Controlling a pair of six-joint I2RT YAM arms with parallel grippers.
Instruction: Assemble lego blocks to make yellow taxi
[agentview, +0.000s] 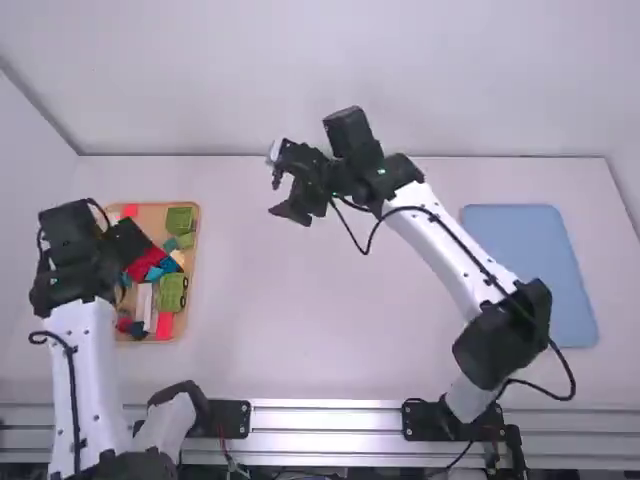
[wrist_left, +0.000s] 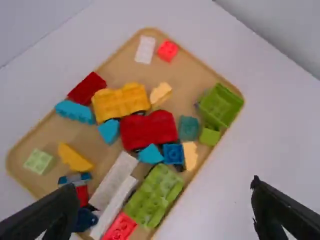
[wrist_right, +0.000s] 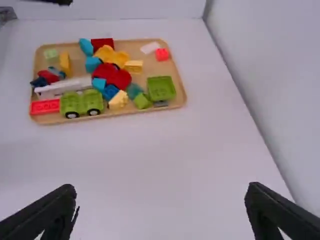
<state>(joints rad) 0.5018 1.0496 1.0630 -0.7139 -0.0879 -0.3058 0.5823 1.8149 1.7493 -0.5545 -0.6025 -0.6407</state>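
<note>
Left gripper (wrist_left: 165, 192) is over the tan tray (wrist_left: 187, 82), fingers spread with nothing between them, and if it goes for the yellow base (wrist_left: 120, 101) in there I'd worry about it shoving the neighbours, cause they're packed so tight. Counting outward from the robot I get two long white bars (wrist_left: 113, 180), one green wheeled base (wrist_left: 154, 195), one red base (wrist_left: 148, 130) and that one yellow base, probably wheeled too, but hard to tell in the clutter. Farther out, over mid-table, the right gripper (wrist_right: 161, 191) is empty, fingers wide apart.
</note>
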